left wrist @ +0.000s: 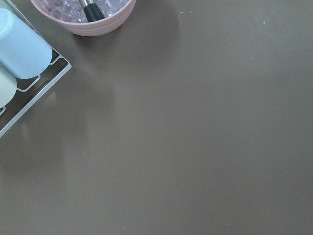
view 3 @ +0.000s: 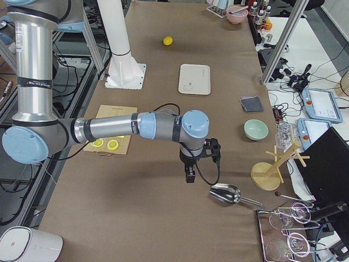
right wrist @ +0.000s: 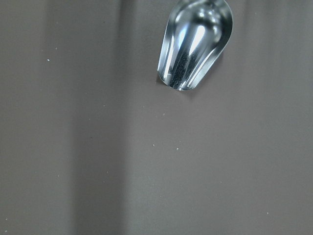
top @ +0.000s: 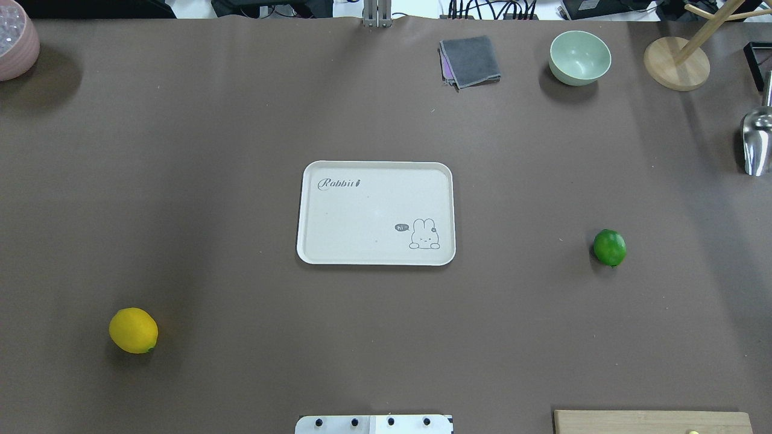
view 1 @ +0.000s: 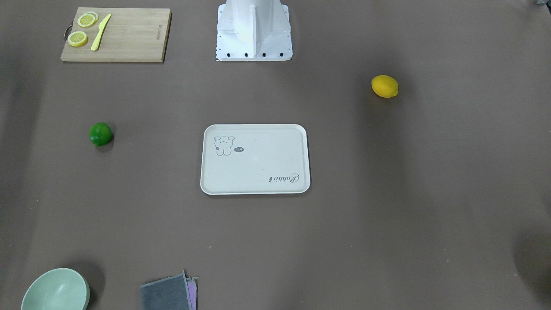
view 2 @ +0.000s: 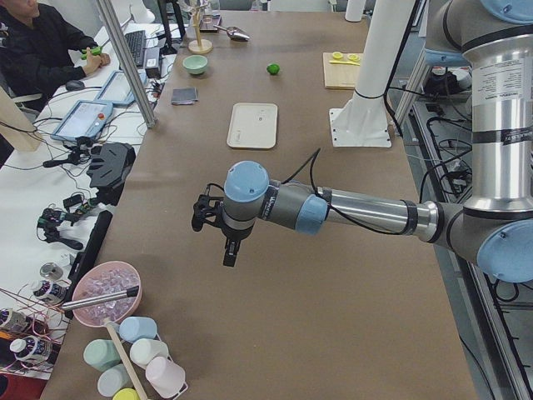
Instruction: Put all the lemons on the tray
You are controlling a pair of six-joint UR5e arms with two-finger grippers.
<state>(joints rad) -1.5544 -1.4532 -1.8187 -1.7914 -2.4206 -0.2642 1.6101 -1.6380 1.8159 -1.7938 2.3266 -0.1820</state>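
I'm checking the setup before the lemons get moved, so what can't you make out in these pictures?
Left gripper: shows only in the left side view, small; open or shut unclear.
Right gripper: only in the right side view; same doubt.
Cutting board: cut off by the overhead view's bottom edge.
Pink bowl: cut off by the overhead view's left edge.
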